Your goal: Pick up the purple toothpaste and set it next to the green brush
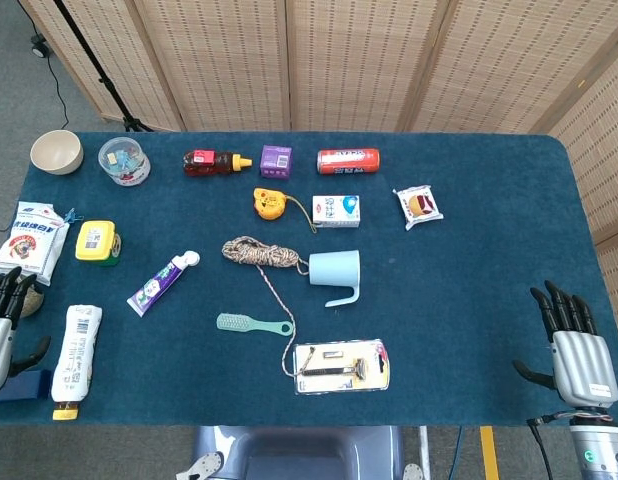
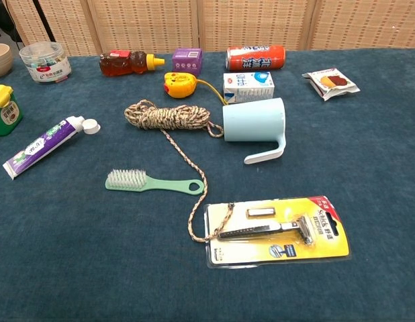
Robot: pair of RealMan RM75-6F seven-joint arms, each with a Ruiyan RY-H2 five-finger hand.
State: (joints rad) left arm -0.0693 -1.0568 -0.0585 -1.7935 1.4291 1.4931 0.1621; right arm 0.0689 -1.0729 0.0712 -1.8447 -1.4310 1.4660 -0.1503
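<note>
- the head view takes in the whole blue table (image 1: 469,250) and both hands at its near corners; the chest view shows only the middle of the tabletop and neither hand.
- the head view alone shows a white tube (image 1: 75,350) near the left hand, a white snack bag (image 1: 29,240) at the left edge and all of a beige bowl (image 1: 56,152), which the chest view cuts to a sliver.
- the chest view gives the closer look at the green brush (image 2: 152,182), bristles up, handle pointing right, its ring end just beside a strand of the rope (image 2: 168,117).
- the purple toothpaste (image 1: 162,283) lies flat on the cloth, left of and a little behind the brush, white cap toward the far right, apart from the brush and held by neither hand.
- right of the rope coil a light blue cup (image 1: 335,273) lies on its side; the rope's loose end runs down to a yellow razor pack (image 1: 341,366) in front of the brush.
- along the far side sit a clear tub (image 1: 124,160), a honey bottle (image 1: 217,161), a purple box (image 1: 276,159) and a red can (image 1: 348,160); nearer are a yellow tape measure (image 1: 270,202), a milk carton (image 1: 336,210), a biscuit packet (image 1: 418,205) and a yellow-lidded jar (image 1: 96,242).
- nothing lies between the toothpaste and the brush.
- the left hand (image 1: 1,325) rests at the near left corner, fingers pointing away and slightly apart, thumb out, holding nothing.
- the right hand (image 1: 571,345) sits at the near right corner, fingers extended and fanned, thumb out to the side, holding nothing.
</note>
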